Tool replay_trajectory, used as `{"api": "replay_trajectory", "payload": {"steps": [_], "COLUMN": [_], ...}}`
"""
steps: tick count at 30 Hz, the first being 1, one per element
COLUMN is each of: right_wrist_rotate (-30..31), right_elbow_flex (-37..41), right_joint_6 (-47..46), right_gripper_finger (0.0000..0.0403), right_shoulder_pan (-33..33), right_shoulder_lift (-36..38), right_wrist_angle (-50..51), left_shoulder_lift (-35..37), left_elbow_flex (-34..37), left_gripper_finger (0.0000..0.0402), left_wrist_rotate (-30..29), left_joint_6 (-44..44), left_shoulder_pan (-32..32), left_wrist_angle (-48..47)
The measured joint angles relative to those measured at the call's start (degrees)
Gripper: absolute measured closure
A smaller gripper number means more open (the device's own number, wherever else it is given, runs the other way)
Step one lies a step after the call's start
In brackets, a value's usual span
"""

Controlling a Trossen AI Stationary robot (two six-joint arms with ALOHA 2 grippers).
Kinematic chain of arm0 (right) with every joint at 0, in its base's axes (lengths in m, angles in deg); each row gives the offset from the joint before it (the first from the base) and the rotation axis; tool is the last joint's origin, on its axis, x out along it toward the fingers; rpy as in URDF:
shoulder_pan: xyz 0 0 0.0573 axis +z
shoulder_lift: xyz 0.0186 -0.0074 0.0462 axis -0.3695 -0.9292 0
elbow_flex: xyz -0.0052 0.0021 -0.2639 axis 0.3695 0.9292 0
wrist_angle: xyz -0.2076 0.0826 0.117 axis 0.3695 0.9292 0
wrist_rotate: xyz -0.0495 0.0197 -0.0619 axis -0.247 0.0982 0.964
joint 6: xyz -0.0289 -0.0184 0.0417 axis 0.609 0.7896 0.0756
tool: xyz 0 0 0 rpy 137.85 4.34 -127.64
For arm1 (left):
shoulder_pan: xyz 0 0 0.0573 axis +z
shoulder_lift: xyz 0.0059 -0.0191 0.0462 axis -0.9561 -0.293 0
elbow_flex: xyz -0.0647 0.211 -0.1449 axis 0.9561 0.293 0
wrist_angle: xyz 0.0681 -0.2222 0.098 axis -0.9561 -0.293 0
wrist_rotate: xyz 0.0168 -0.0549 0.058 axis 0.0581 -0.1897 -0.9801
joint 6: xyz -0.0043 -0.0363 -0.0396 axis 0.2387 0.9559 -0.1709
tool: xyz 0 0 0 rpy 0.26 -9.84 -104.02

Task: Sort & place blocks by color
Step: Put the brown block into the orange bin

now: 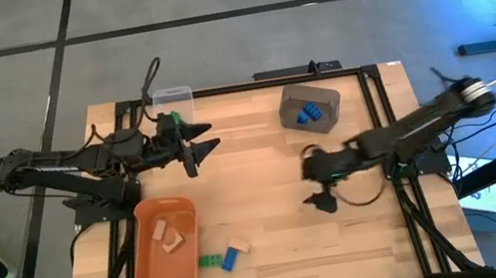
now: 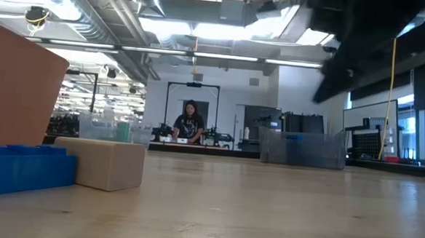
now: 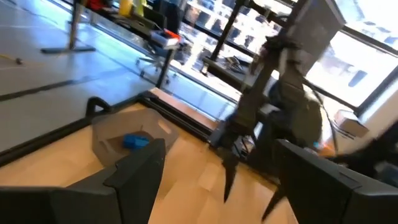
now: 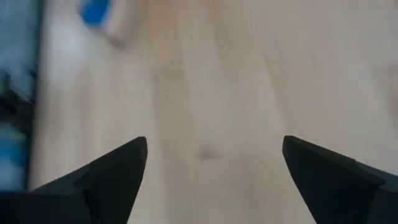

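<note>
Progress: sorting partly done — some blocks binned, three left on the table (image 1: 276, 245).
Orange tub (image 1: 146, 277): lower left of the high view; two tan blocks (image 1: 167, 236) inside.
Grey bin (image 1: 322, 98): upper centre-right; blue blocks (image 1: 305, 113) inside.
Clear container (image 1: 172, 99): upper left of centre; contents cannot be told.
Loose blocks: green brick (image 1: 209, 261), blue brick (image 1: 231, 259) and tan brick (image 1: 239, 246) — just beside the tub's right edge.
Left hand (image 1: 205, 139): upper left, near the clear container; fingers spread, empty.
Right hand (image 1: 318, 190): right of centre, over bare table; fingers wide apart, nothing held.
</note>
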Motion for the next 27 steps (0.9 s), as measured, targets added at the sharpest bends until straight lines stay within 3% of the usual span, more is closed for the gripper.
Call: {"api": "replay_trajectory", "payload": {"steps": [5, 8, 12, 17, 24, 27], "right_wrist_rotate": [6.4, 14.3, 23.4, 26.6, 26.6, 26.6], "right_elbow_flex": [13.7, 17.7, 18.9, 17.0, 16.2, 16.2], "right_joint_6": [-18.5, -20.2, -14.8, -7.4, -7.3, -7.5], "right_gripper_finger": [0.0030, 0.0030, 0.0030, 0.0030, 0.0030, 0.0030], "right_shoulder_pan": [4.2, 5.6, 6.2, 6.2, 6.2, 6.2], "right_shoulder_lift": [12.3, 15.5, 16.5, 16.5, 16.5, 16.5], "right_wrist_angle": [-23.3, -38.0, -51.4, -56.6, -56.3, -55.3], "left_shoulder_lift": [0.0, 0.0, 0.0, 0.0, -0.1, -1.1], "left_elbow_flex": [0.0, 0.0, 0.0, 0.0, 0.0, -0.1], "left_gripper_finger": [0.0111, 0.0111, 0.0111, 0.0111, 0.0111, 0.0111], "left_wrist_rotate": [11.1, 12.2, 9.7, 6.2, 6.8, 9.8], "left_joint_6": [-1.6, -1.6, -2.0, -3.1, -2.0, 0.2], "left_shoulder_pan": [-0.1, -0.4, -2.0, -3.7, -3.9, -3.9], "left_wrist_angle": [-0.3, -1.7, -2.5, -2.5, -2.5, -1.7]}}
